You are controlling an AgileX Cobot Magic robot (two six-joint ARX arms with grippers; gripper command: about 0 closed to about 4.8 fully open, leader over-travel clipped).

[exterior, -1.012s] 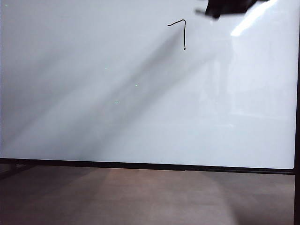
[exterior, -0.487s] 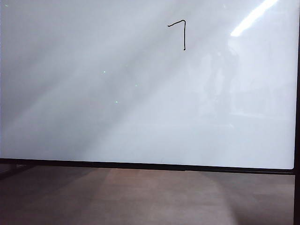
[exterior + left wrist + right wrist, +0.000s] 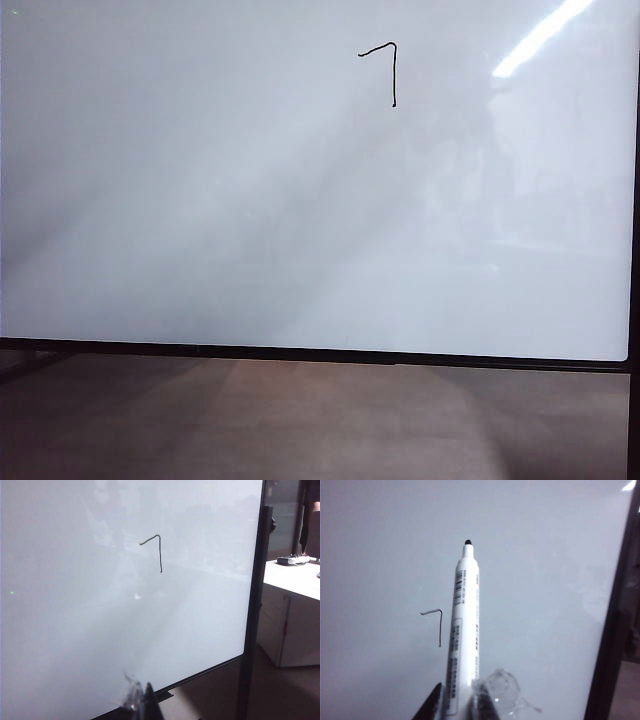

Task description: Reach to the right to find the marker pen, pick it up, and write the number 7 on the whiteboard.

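The right claw (image 3: 457,705) grips the marker pen (image 3: 463,630), its dark tip clear of the whiteboard (image 3: 200,200); the number 7 (image 3: 385,70) sits high on the board; the left claw (image 3: 142,702) shows only fingertips, fully shut on nothing.

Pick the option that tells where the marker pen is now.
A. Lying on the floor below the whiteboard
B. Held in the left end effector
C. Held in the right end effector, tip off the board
C: the right wrist view shows the marker pen clamped in the right end effector, its tip clear of the whiteboard.
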